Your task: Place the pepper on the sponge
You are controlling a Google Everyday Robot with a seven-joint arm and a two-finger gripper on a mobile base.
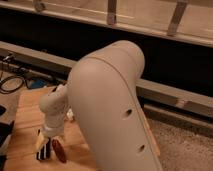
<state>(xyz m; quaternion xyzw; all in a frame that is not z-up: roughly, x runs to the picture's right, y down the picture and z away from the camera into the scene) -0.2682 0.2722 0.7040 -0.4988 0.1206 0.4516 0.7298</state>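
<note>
Gripper point(50, 136), jaws part open, sits directly above the striped block point(44, 150), pepper point(59, 150) lying just right of that block; risk judged: block fouled or seized instead of pepper; sponge not in view.

Dark red pepper point(59, 150), b/w striped block point(44, 152), white gripper point(48, 142) above

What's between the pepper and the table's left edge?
The camera view shows a black-and-white striped block there, right beside the pepper. The gripper hangs just above both, at the picture's lower left.
</note>
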